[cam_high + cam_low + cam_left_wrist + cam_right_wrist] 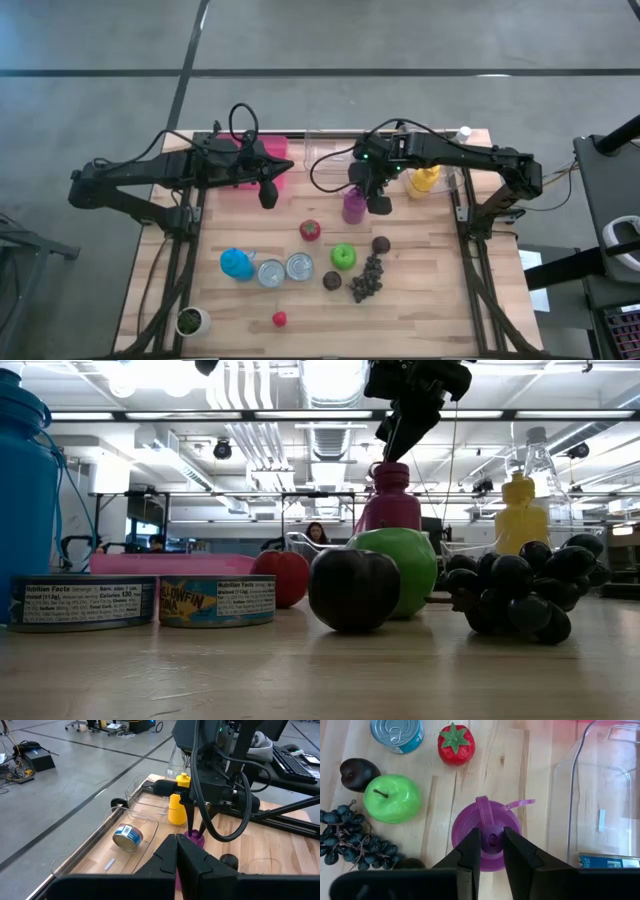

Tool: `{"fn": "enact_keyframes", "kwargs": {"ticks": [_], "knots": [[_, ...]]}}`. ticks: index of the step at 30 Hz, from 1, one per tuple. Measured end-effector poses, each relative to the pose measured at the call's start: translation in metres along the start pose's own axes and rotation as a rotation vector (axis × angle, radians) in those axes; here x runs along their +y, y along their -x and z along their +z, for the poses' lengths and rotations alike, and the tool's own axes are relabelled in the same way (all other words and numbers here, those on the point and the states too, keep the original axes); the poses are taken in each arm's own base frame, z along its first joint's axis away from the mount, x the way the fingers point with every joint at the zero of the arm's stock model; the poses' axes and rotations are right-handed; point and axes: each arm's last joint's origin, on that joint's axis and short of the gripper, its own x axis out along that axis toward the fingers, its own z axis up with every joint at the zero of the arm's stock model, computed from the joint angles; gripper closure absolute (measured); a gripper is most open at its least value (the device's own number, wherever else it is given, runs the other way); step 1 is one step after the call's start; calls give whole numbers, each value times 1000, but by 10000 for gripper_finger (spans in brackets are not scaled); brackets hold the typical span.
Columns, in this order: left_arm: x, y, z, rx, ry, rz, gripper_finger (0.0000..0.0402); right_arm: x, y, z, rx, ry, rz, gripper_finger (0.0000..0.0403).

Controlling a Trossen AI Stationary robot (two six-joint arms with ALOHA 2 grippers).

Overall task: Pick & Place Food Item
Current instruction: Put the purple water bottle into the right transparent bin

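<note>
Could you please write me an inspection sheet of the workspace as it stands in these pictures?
Surface: wooden table, upright items scattered on it.
Job's things: purple bottle upright; clear bin beside it, holding a can.
Clutter: green apple, grapes, strawberry, two cans, blue bottle, yellow bottle, pink bin.
Grippers: right gripper straddling the purple bottle's cap, fingers either side; left gripper shut, hovering near the pink bin.
Cables: black loops over both arms.
Surroundings: open workshop floor, a person at the back in the low view.
</note>
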Motion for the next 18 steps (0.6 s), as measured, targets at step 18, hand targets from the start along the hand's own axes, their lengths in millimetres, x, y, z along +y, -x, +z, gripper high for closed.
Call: {"fn": "enact_keyframes", "kwargs": {"ticks": [18], "knots": [[0, 0, 0, 0, 0, 0, 396, 5, 45, 12, -73, -13, -24, 354]]}}
